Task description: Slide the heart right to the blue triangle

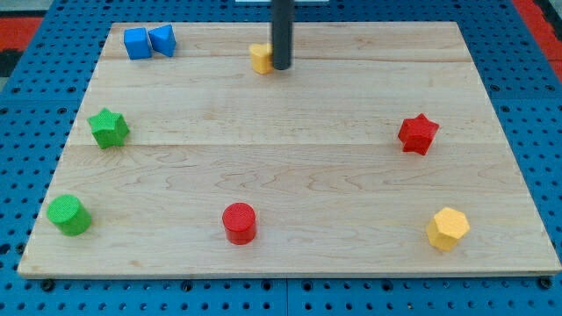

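Note:
A yellow heart (260, 58) lies near the view's top, a little left of centre, partly hidden by my rod. My tip (281, 67) stands right against the heart's right side. A blue triangle (163, 39) lies at the view's top left, touching a blue cube (136, 43) on its left. The heart is well to the right of the triangle, with bare board between them.
A green star (109, 128) and a green cylinder (68, 215) sit along the view's left. A red cylinder (239, 223) is at bottom centre. A red star (418, 133) and a yellow hexagon (448, 228) are on the right. The wooden board (290, 175) lies on blue pegboard.

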